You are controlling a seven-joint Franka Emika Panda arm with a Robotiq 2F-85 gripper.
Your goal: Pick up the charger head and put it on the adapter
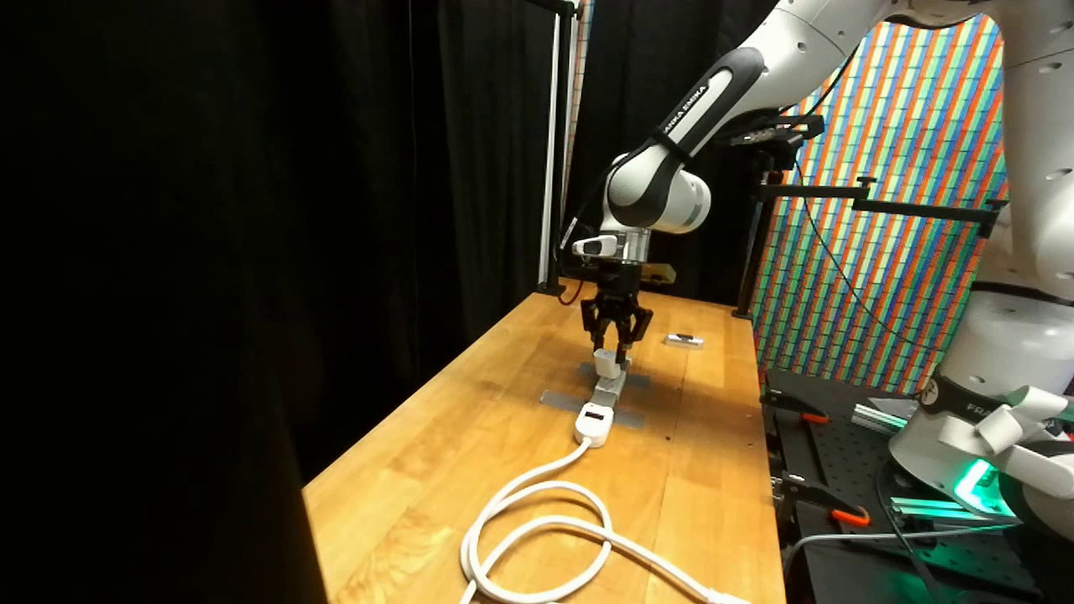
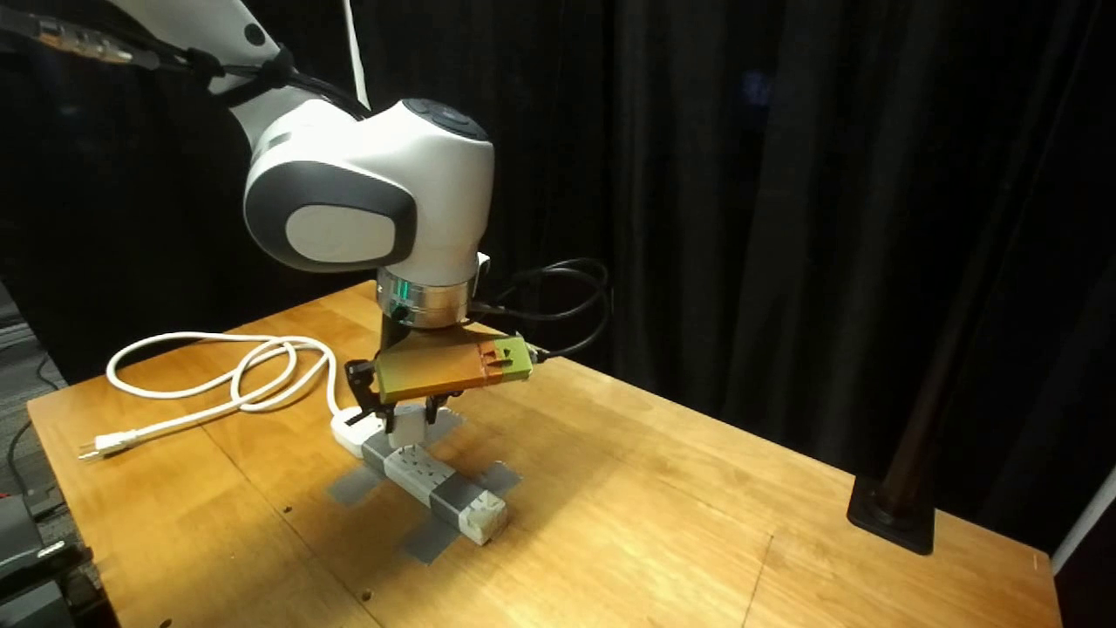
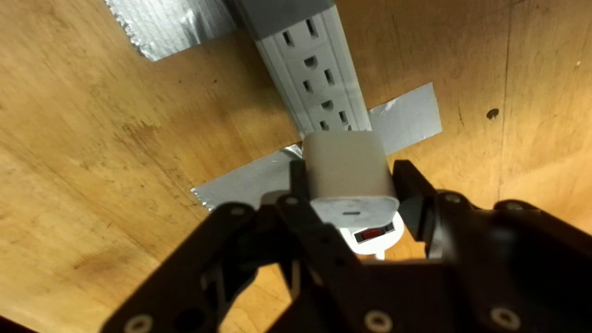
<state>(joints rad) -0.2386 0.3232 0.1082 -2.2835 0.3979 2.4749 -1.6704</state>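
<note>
The gripper is pinched in, its fingers parted by just their catch's width, and between them, clasped by two opposite side walls, is the charger head! It's roughly upright over the adapter, prongs down toward the outlets at the cable end; whether the tips touch the slots, I can't tell. Light, this little thing, I'd reckon, and stiff: hard plastic that should shrug off a firm squeeze, but smooth enough to slide up or twist if pushed against a tight socket. Those flat sides look the right hold, square and level, leaving the prongs free; they could bend on a crooked push. Farther out, grey tape crosses the adapter onto the table, which ought to steady it, and the white cable lies looped beyond.
</note>
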